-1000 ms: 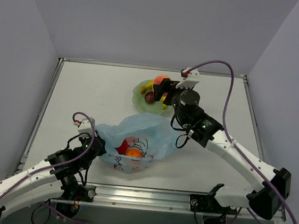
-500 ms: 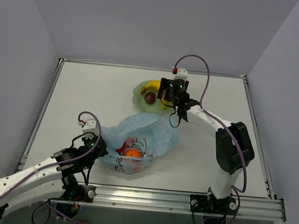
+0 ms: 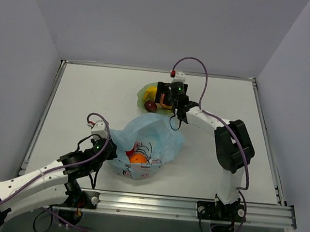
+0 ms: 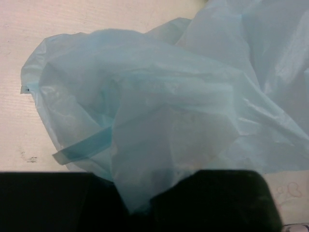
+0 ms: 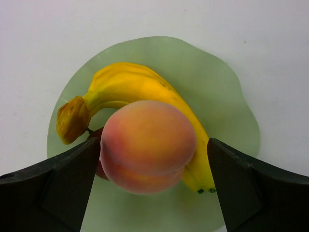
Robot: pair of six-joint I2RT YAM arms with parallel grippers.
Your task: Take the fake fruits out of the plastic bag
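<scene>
Peach (image 5: 147,145) rests on banana (image 5: 130,87) in bowl (image 5: 227,106) — right gripper (image 5: 153,164) spread, loose around it; left gripper (image 4: 137,198) pinches bag (image 4: 169,96). Risk — lifting fingers could nudge it rolling off.

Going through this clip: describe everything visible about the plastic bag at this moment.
The plastic bag is thin, crinkly, translucent light-blue film, with a white cartoon print and pinkish marks on its near side. It lies crumpled and slumped on the table, toward the front. An orange fruit shows through its open mouth. The left end effector is shut on a gathered fold at the bag's left edge. Close up, a darker blue band shows where the film doubles over.
</scene>
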